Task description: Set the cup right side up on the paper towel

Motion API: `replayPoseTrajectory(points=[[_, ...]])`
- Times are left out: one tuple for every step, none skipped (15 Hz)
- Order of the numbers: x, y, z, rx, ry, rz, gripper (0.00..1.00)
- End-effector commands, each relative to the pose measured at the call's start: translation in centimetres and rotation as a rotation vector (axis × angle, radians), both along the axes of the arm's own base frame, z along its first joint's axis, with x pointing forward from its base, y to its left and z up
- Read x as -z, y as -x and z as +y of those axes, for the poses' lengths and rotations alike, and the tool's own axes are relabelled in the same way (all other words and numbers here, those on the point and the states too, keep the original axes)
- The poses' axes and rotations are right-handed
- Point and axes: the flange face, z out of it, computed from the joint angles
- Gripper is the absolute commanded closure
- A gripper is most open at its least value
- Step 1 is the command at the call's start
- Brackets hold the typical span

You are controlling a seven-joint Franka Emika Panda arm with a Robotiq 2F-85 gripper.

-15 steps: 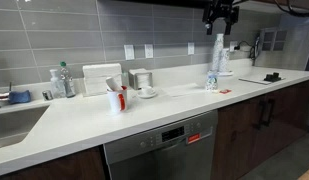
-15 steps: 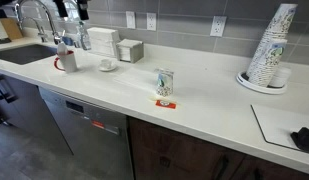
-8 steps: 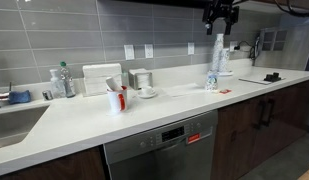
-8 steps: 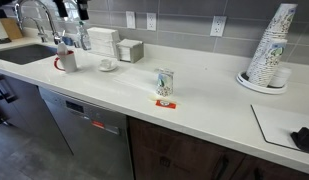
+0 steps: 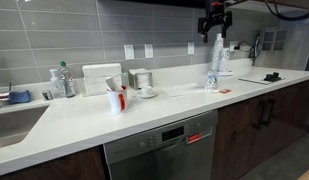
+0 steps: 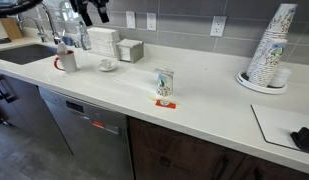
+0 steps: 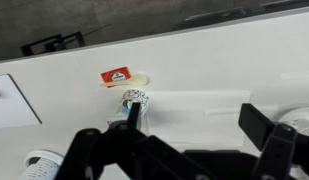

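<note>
A small patterned paper cup (image 6: 165, 82) stands on the white counter, with a red packet (image 6: 164, 102) just in front of it. It also shows in an exterior view (image 5: 211, 79) and from above in the wrist view (image 7: 135, 98), where its top looks closed. A white paper towel (image 7: 209, 100) lies flat beside the cup. My gripper (image 7: 194, 125) is open and empty, high above the counter in both exterior views (image 5: 216, 18) (image 6: 91, 10), over the towel and cup.
A tall stack of paper cups (image 6: 269, 50) stands on a plate by the wall. A white mug with utensils (image 5: 116, 98), a napkin box (image 5: 101, 78) and a sink (image 5: 9, 120) lie further along. A black object (image 6: 302, 138) sits on a mat.
My gripper has shifted sideways a little, high above the counter. The cup and towel have not moved.
</note>
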Motion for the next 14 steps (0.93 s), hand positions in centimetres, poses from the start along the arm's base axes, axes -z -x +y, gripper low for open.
replayPoseTrajectory(points=[[3.7,-4.8,0.4,0.063,0.175,-0.01,0.0],[4.9,-6.0,0.5,0.073,0.219,-0.008,0.0],[6.0,-7.0,0.5,0.078,0.248,0.002,0.0],[7.2,-8.0,0.5,0.075,0.268,0.021,0.0],[8.3,-9.0,0.4,0.07,0.279,0.036,0.0],[9.2,-9.9,0.1,0.062,0.305,0.045,0.0],[10.3,-10.9,-0.3,0.061,0.31,0.062,0.0],[11.2,-11.7,-0.9,0.049,0.324,0.078,0.0],[12.1,-12.5,-1.3,0.035,0.327,0.084,0.0],[12.8,-13.3,-1.5,0.032,0.323,0.08,0.0],[13.5,-14.1,-1.9,0.025,0.328,0.075,0.0],[14.3,-14.8,-2.2,0.016,0.328,0.068,0.0],[14.9,-15.4,-2.5,0.011,0.328,0.06,0.0],[15.4,-16.0,-2.7,0.0,0.332,0.044,0.0]])
